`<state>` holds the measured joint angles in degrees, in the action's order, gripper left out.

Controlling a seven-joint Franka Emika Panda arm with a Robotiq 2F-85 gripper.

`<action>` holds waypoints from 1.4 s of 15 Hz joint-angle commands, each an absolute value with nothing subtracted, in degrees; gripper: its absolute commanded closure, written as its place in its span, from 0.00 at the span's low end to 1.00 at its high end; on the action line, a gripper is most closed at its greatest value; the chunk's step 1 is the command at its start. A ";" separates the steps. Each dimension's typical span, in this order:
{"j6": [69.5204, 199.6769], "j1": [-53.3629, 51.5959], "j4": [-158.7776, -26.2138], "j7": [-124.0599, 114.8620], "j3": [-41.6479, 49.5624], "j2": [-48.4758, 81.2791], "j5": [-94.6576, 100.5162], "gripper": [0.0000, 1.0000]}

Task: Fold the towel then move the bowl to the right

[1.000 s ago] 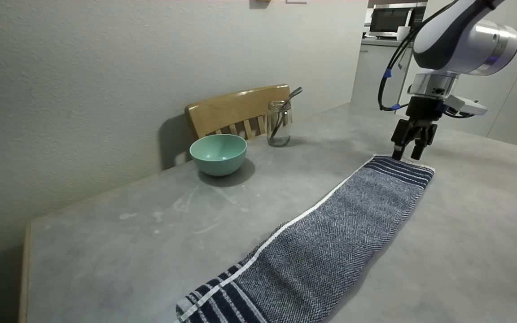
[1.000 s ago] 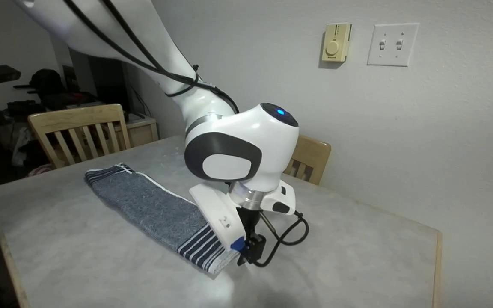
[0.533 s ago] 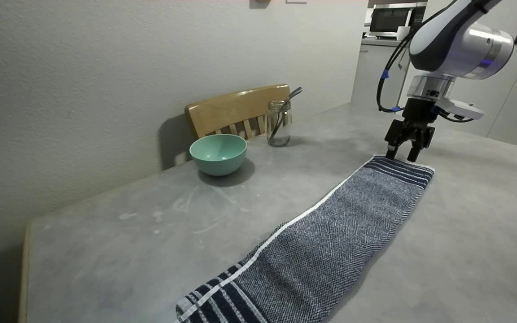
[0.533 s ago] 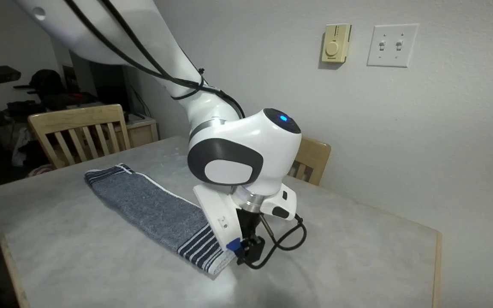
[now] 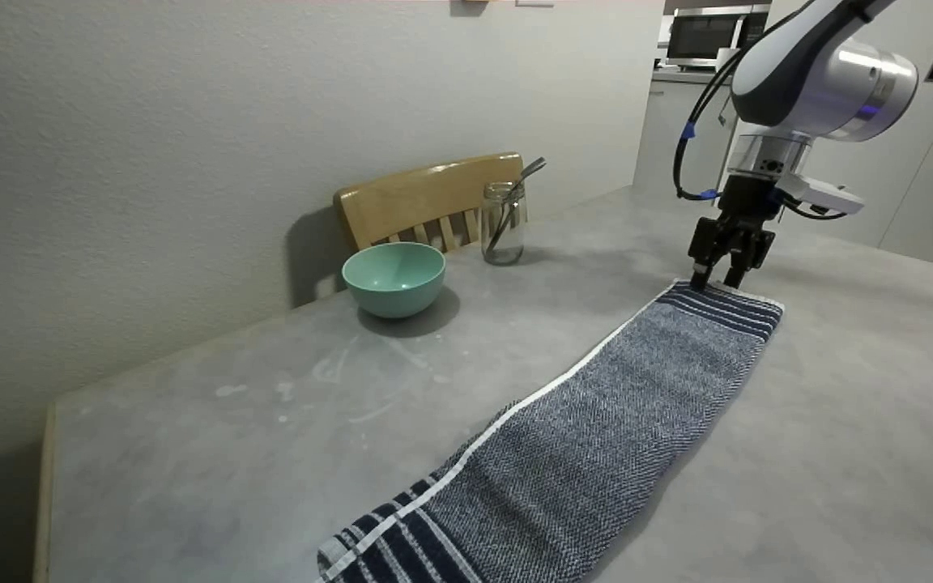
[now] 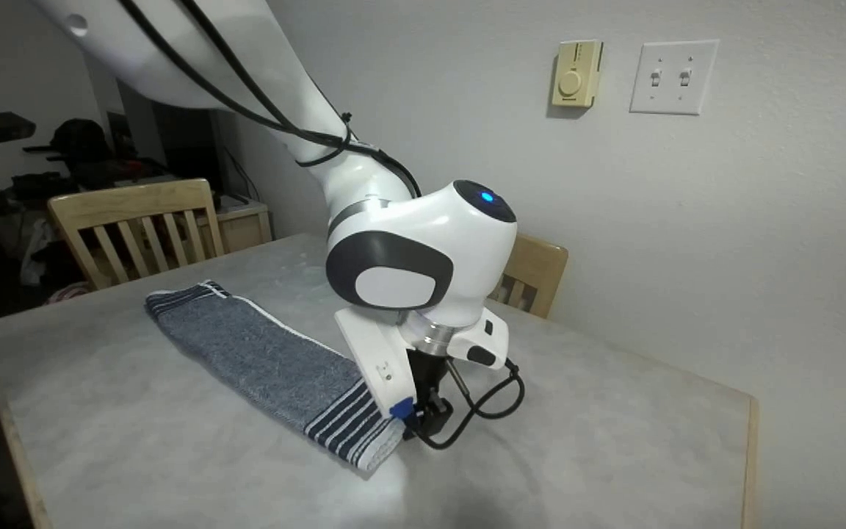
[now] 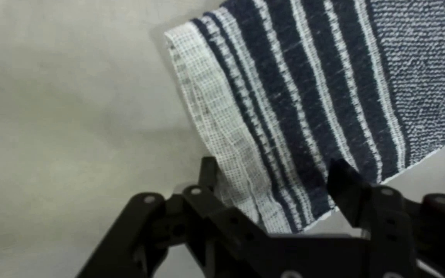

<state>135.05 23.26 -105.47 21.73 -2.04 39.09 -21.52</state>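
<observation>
A: ok so what's the Robotiq gripper point(image 7: 275, 170) doing?

B: jaws are spread, right at a corner of the terry towel point(image 7: 284, 88), striped end. wrist view has one fingertip just past the white hem and the other over the navy stripes, cloth showing in between. can't tell if the tips touch the fabric tbh

A: and how's the towel lying?

B: in both exterior views it's a long strip on the grey table point(image 5: 191, 461), kinda wavy, stripes at both ends. a second layer peeks out along one long edge

A: bowl?

B: in an exterior view the mint-green bowl point(image 5: 394, 279) sits upright near the table's edge by the wall point(image 5: 191, 162), well apart from the towel. glass jar point(image 5: 504, 235) with a metal utensil point(image 5: 530, 168) leaning in it stands near the bowl, wooden chair point(image 5: 426, 190) just behind
</observation>
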 commanded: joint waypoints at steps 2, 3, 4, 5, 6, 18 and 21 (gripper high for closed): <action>130.86 21.88 -102.83 23.59 -1.65 41.26 -17.40 0.62; 130.17 21.88 -102.58 24.10 -1.67 41.27 -16.54 0.70; 129.48 21.86 -102.38 24.46 -1.59 41.21 -15.80 0.75; 129.09 21.84 -102.20 24.86 -1.54 41.28 -15.16 0.84; 128.40 21.92 -102.02 25.30 -1.57 41.24 -14.64 0.90; 125.51 22.72 -100.46 25.25 5.12 37.74 -6.27 0.98; 125.85 23.45 -99.97 24.83 7.45 36.60 -5.01 0.98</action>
